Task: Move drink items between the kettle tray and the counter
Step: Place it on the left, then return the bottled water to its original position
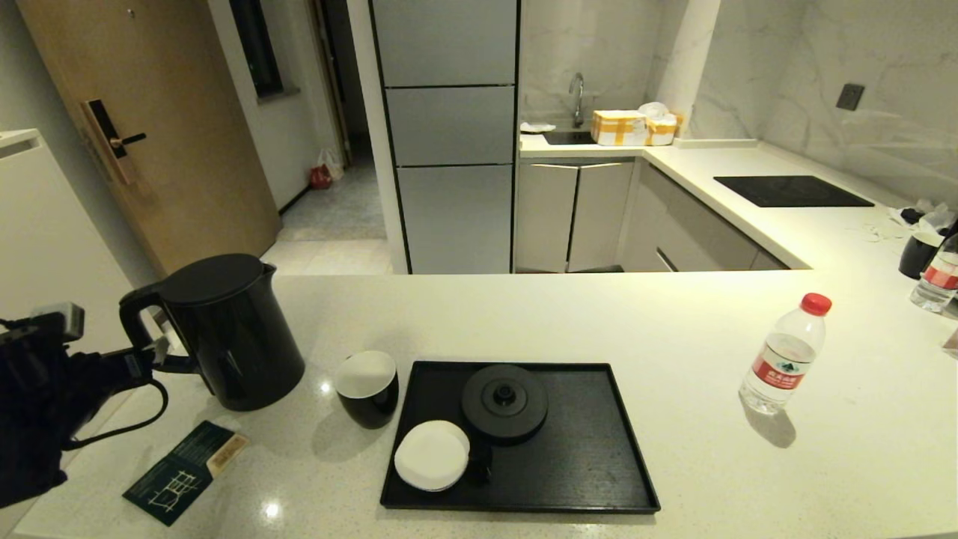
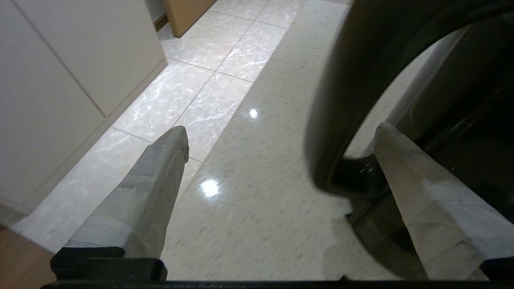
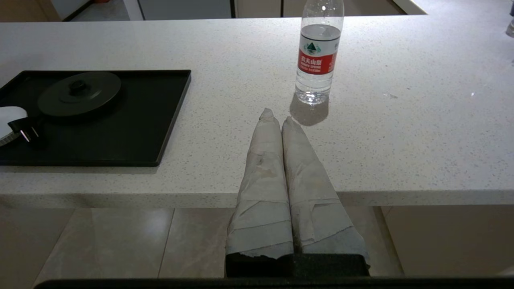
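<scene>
Marble-veined walls [image 1: 823,67], pale floor tiles [image 2: 192,96], wooden door [image 1: 157,127], grey cabinets [image 1: 449,135], corner sink [image 1: 569,137].

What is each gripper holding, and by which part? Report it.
Nothing is held. The left gripper is open, its fingers straddling the kettle's loop handle without closing on it. The right gripper is shut and empty, short of the bottle.

The kettle [image 1: 228,333] is glossy black plastic. The bench [image 1: 673,329] looks like pale speckled stone, polished enough to mirror the lights. The tray [image 1: 599,464] is matt black, as is the base disc [image 1: 504,403] on it. The bottle [image 1: 783,355] is clear plastic with a paper-like red label. Both hands' fingers [image 3: 263,176] are wrapped in rough, creased grey tape.
</scene>
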Motion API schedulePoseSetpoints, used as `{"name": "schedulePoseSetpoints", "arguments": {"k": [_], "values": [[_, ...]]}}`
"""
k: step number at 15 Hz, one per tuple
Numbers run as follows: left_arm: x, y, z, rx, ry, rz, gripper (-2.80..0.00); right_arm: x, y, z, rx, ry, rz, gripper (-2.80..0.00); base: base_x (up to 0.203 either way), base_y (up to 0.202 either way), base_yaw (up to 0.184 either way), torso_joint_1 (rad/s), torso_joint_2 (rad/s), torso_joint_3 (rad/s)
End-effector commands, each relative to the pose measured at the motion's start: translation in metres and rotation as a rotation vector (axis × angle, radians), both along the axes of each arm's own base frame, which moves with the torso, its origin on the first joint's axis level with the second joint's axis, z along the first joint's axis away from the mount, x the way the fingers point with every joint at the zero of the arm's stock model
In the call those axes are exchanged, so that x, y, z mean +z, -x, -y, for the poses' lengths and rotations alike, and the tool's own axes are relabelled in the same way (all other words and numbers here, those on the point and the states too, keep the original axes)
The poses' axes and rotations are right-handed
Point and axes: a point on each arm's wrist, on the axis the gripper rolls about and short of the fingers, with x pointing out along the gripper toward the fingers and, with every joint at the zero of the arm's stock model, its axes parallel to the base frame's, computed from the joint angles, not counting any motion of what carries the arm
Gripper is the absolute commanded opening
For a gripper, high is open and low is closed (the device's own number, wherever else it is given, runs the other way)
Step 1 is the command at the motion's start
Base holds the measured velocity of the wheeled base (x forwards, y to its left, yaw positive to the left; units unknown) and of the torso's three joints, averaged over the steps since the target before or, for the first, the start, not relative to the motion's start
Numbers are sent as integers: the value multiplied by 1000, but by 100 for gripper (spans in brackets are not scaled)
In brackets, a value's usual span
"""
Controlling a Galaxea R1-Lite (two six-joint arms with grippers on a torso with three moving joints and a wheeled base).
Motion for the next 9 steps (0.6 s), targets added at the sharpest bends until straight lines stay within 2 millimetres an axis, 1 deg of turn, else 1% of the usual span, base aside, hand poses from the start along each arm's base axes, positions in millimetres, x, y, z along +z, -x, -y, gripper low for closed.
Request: {"name": "schedulePoseSetpoints", "arguments": {"k": [1,4,8,9], "values": [[10,16,-1,10,-6,20,0,0,0,0,1,2,-2,-280,0,0,0,0,0,0],[18,29,-1,-5,-5,30,0,0,0,0,0,1,-2,-280,0,0,0,0,0,0],[46,51,11,-14,-29,77,0,0,0,0,1,2,-2,-280,0,0,0,0,0,0],[57,60,16,-20,-36,92,-280,0,0,0,1,2,-2,-280,0,0,0,0,0,0]]}}
